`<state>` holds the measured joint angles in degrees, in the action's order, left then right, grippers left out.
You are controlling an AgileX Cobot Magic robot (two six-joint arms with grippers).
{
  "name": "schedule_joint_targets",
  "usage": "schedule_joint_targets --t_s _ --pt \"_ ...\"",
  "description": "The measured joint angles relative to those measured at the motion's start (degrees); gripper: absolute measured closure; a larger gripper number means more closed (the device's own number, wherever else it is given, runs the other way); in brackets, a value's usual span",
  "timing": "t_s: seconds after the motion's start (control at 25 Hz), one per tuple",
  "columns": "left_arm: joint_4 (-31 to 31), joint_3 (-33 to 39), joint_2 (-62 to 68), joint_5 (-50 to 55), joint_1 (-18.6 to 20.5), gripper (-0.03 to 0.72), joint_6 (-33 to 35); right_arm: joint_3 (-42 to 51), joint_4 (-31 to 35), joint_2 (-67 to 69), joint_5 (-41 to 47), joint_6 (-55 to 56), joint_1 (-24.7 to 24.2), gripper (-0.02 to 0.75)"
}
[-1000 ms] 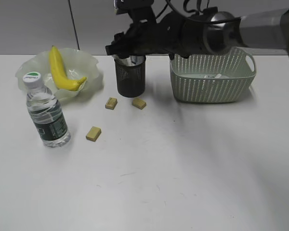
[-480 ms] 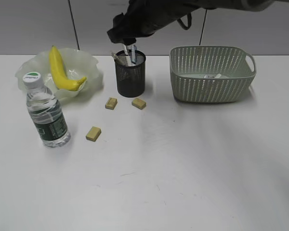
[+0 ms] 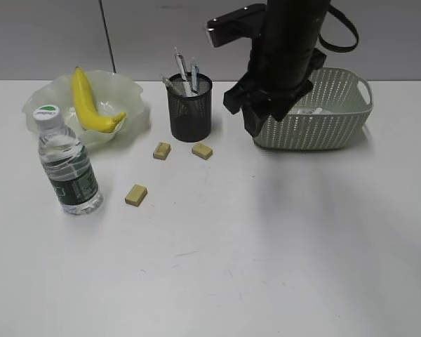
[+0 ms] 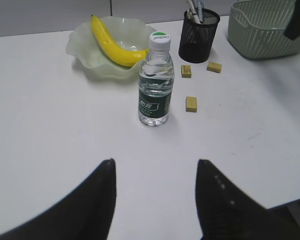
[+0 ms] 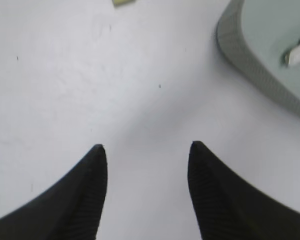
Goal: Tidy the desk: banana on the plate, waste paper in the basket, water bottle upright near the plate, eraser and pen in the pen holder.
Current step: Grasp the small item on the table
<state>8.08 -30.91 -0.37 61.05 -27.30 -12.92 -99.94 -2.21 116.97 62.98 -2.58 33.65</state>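
Observation:
The banana lies in the wavy green plate. Beside the plate the water bottle stands upright. Pens stick out of the black mesh pen holder. Three tan erasers lie on the desk: two in front of the holder and one near the bottle. The waste paper rests in the basket. My right gripper hangs open and empty over bare desk just left of the basket. My left gripper is open and empty, well short of the bottle.
The right arm hangs down between the pen holder and the basket, covering the basket's left corner. A grey wall runs behind the desk. One eraser shows at the top edge of the right wrist view.
The right arm has swung from above the pen holder to the right and down, to the basket's left front. The pens now stand uncovered in the holder.

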Motion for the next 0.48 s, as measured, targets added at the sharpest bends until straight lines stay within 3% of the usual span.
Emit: schedule_joint_targets --t_s 0.48 --pt "0.0 0.0 0.0 0.0 0.0 0.304 0.0 22.28 2.21 -26.03 4.45 1.17 0.0 0.321"
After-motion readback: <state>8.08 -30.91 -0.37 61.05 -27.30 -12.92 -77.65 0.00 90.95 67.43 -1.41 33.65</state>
